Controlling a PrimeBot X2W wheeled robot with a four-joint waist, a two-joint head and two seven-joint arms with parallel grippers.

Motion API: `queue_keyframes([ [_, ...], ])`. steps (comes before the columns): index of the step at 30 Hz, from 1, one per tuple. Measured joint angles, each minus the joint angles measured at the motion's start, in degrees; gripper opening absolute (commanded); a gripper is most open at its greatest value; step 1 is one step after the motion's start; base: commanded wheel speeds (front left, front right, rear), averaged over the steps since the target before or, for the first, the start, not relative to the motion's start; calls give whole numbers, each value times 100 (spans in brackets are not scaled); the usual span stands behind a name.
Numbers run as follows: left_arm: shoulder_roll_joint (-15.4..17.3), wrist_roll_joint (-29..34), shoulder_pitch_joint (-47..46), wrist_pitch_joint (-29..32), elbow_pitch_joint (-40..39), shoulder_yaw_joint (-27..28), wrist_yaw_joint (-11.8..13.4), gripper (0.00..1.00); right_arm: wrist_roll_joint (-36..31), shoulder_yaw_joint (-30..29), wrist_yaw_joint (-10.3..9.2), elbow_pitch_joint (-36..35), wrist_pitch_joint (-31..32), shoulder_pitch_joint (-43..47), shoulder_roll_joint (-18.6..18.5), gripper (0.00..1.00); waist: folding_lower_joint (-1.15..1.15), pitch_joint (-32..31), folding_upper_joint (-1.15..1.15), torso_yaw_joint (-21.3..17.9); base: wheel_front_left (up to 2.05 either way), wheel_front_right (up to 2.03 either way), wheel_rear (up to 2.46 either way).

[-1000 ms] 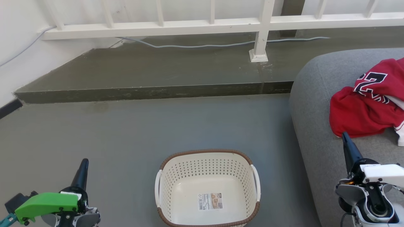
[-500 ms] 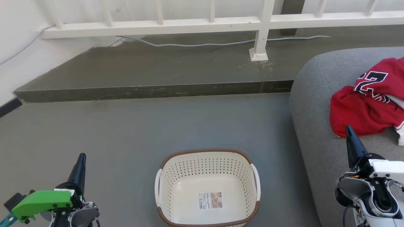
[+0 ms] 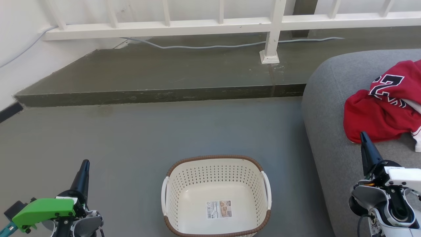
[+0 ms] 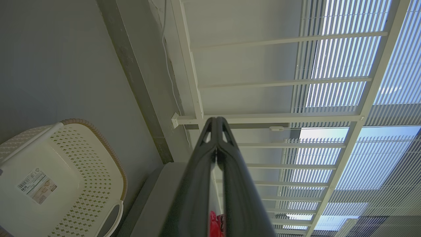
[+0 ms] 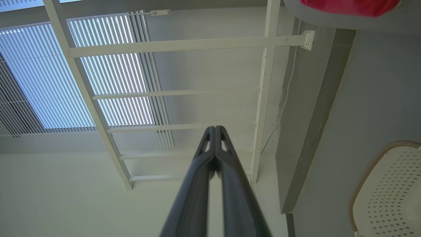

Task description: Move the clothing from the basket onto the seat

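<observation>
– On the right of the head view, is that all the clothing (image 3: 378, 112)?

– It looks so. The red heap, with part of the jersey number showing, lies on the grey seat (image 3: 329, 138) and is cut off by the right edge, so I cannot count garments. The basket (image 3: 215, 158) stands on the floor (image 3: 131, 138), near and central, with nothing in it but the sticker (image 3: 219, 210) on its base.

– What has just changed?

– Little. Over the last second both arms lifted slightly, and for the last half second they have held still. The left gripper (image 3: 85, 164) hangs over the floor at the near left. The right gripper (image 3: 363, 135) is at the near right over the seat, its tip against the heap's near edge. I cannot tell whether it touches.

– And the left wrist view?

– Its fingers (image 4: 197, 184) are pressed together tip to tip, with nothing between them. The basket is at the lower left, a sliver of red shows low behind the fingers, and the white railing (image 4: 263, 117) is beyond.

– The right wrist view?

– The same: fingers (image 5: 194, 191) closed and holding nothing. Red cloth on the seat is at the top right, and a basket corner is at the lower right.

– So where does the task stand?

– Done, I judge. The basket is bare, the cloth is on the seat, and both arms have settled with nothing held.
</observation>
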Motion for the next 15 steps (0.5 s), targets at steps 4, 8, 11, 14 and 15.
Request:
queue_keyframes([
  [4, 0, 0, 0, 0, 2, 2, 0, 0, 0, -1, 0, 5, 0, 0, 0, 0, 0, 0, 0, 0, 0, 0, 0],
  [8, 0, 0, -1, 0, 4, 3, -1, 0, 0, -2, 0, 13, 0, 0, 0, 0, 0, -1, 0, 0, 0, 0, 0],
  [11, 0, 0, -1, 0, 5, 5, -1, 0, 0, -4, 0, 19, 0, 0, 1, 0, 0, -1, 0, 0, 0, 0, 0],
  [14, -1, 0, -1, 0, 8, 7, -1, 0, 0, -5, 0, 20, 1, 0, 1, 0, 0, -1, 0, 0, 0, 0, 0],
  [15, -1, 0, -1, 1, 8, 8, -1, 0, 0, -5, 0, 20, 1, 0, 1, 0, 0, -1, 0, 0, 0, 0, 0],
])
